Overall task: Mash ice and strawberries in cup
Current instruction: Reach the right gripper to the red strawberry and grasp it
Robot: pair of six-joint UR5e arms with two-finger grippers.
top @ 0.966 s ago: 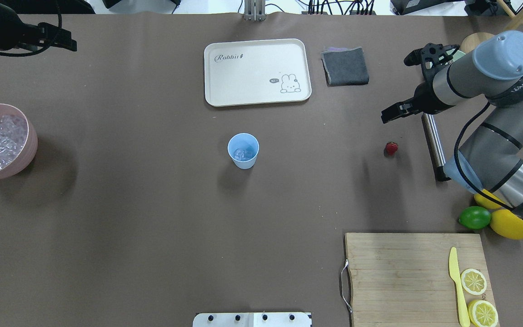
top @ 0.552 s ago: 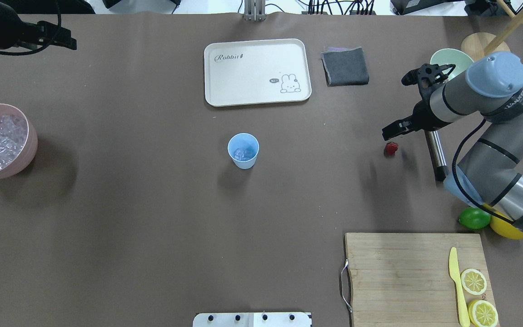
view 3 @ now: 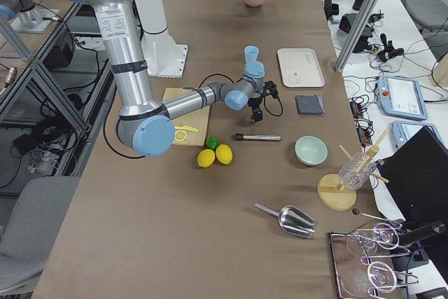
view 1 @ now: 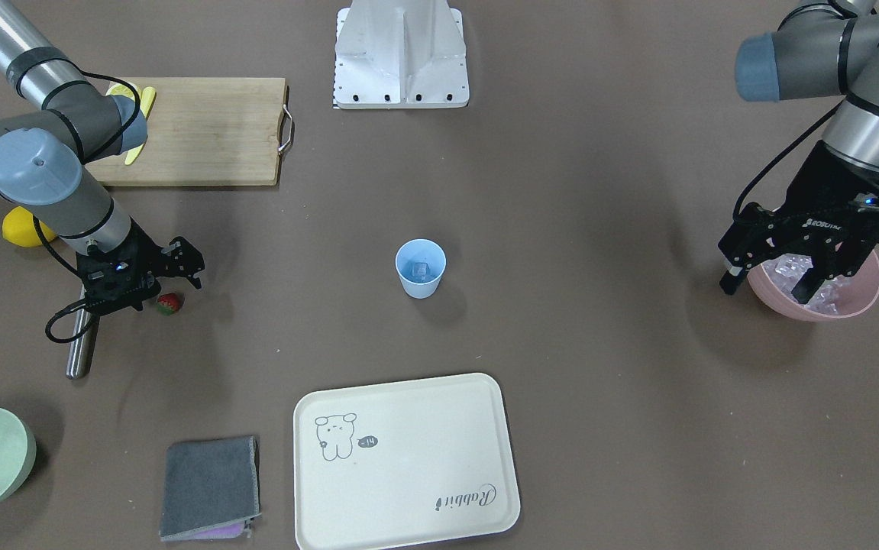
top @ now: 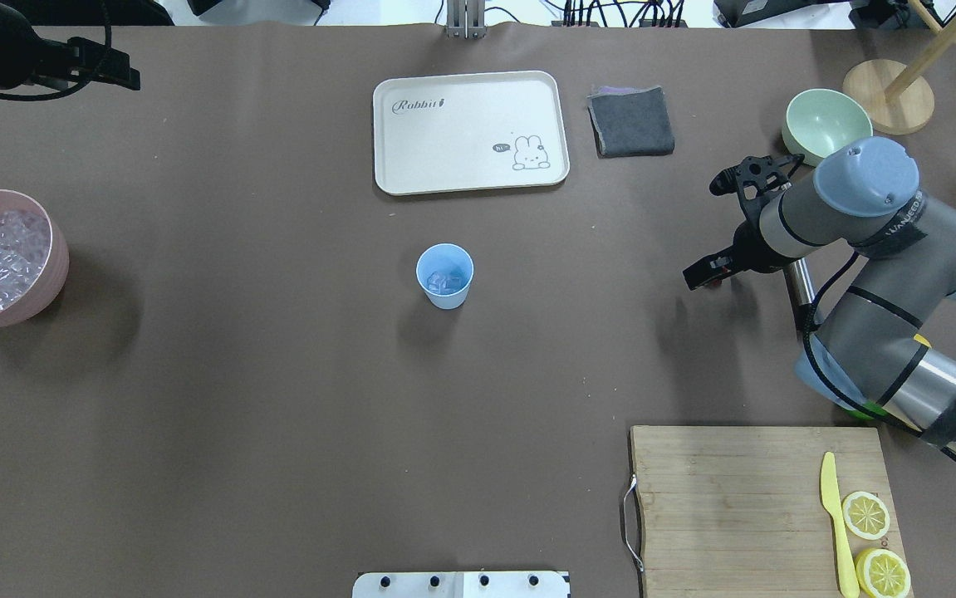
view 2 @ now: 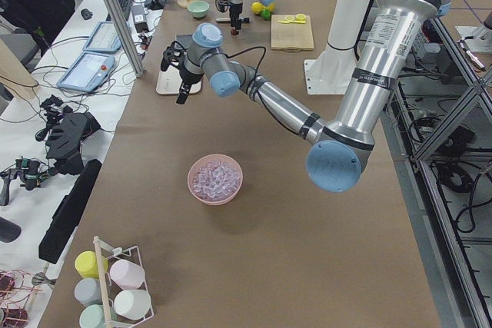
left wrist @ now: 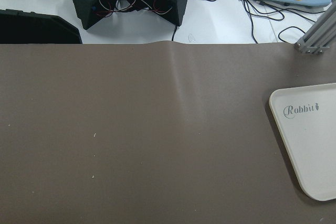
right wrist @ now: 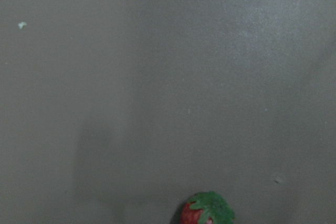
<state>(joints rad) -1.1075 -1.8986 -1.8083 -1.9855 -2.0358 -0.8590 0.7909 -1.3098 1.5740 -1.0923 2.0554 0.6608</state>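
While near strawberry [view 1: 169,303], steel rod [view 1: 81,347].

The cream tray [top: 461,141] carries the word "Rabbit" in script near one corner. A small dark speech bubble beside its rabbit drawing reads "hi". The left pincer [view 1: 766,287] bears "ROBOTIQ" in white on its black body. Lettering on the right arm's dark band [top: 901,230] is too small to read.

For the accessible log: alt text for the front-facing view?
The right hand hangs low beside the strawberry at the view's left; the left hand, open, hangs over bare table off to the side of the pink bowl of ice at the right. The blue cup stands mid-table with ice inside.
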